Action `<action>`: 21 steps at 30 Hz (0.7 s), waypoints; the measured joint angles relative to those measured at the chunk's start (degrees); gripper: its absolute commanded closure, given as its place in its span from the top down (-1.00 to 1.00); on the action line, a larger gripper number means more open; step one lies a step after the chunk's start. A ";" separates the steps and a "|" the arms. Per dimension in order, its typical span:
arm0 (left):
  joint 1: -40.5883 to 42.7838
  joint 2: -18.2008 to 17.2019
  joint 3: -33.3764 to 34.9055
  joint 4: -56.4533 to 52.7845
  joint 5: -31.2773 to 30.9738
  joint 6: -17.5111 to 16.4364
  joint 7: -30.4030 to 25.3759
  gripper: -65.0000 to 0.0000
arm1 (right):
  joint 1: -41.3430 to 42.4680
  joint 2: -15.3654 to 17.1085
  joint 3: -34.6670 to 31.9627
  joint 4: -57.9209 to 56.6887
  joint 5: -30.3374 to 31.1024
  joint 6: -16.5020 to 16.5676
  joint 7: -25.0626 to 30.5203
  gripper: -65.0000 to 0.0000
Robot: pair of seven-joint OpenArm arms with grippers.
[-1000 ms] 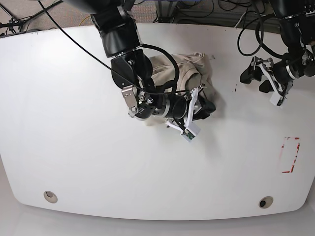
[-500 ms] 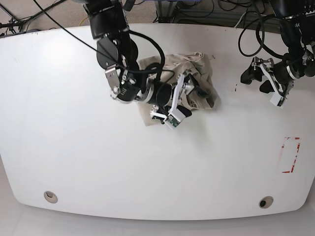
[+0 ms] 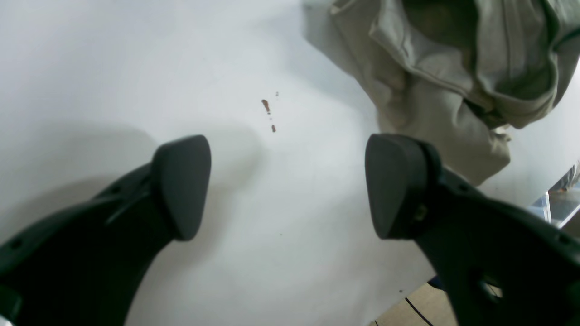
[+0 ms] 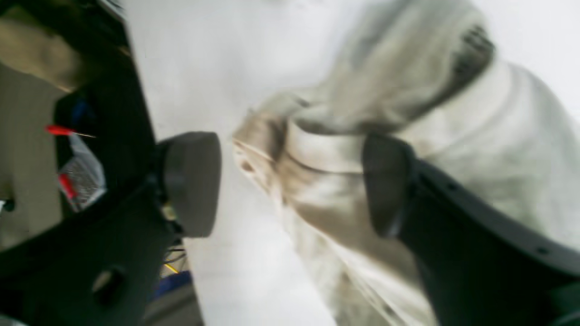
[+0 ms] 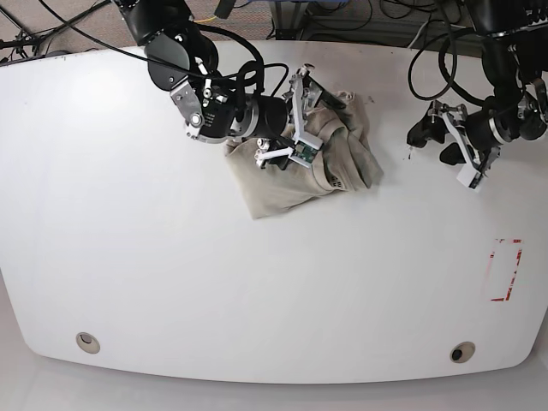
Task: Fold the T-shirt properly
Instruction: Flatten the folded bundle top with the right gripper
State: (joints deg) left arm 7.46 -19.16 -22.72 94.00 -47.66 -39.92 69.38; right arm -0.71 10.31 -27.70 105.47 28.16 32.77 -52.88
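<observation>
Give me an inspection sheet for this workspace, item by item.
Surface: white table, small red-brown specks, red marking near one edge.
Job's things: T-shirt crumpled in a heap, not folded.
Clutter: nothing seen.
Tools: right tool open above the T-shirt; left tool open over bare table, holding nothing.
Cables: black cables on the arms and behind the table.
Surroundings: floor beyond the table's edge, details unclear.

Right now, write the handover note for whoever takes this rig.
Right end effector: open, holding nothing, above the T-shirt.
Left end effector: open, empty, over bare table beside the shirt.
T-shirt: rumpled heap near the table's far edge.
Done: no tidy fold visible.
Left: spread it flat, then fold it properly.
</observation>
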 measured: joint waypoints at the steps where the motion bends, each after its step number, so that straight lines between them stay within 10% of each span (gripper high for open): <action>1: 0.00 0.04 0.17 0.00 0.00 0.00 0.00 0.53 | 0.09 0.02 -0.04 0.00 -1.09 0.02 0.20 0.19; 17: -0.02 0.07 0.28 0.02 0.00 0.00 0.00 0.53 | 0.42 0.00 -4.98 -7.58 -14.95 2.60 8.72 0.19; 21: -0.02 0.11 0.28 0.02 -0.04 0.00 -0.02 0.53 | 0.61 -0.22 -4.87 -9.22 -14.99 2.60 10.56 -0.21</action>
State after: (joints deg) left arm 7.44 -19.05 -22.44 94.02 -47.70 -39.92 69.36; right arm -0.10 10.09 -32.58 96.25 13.17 35.38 -42.33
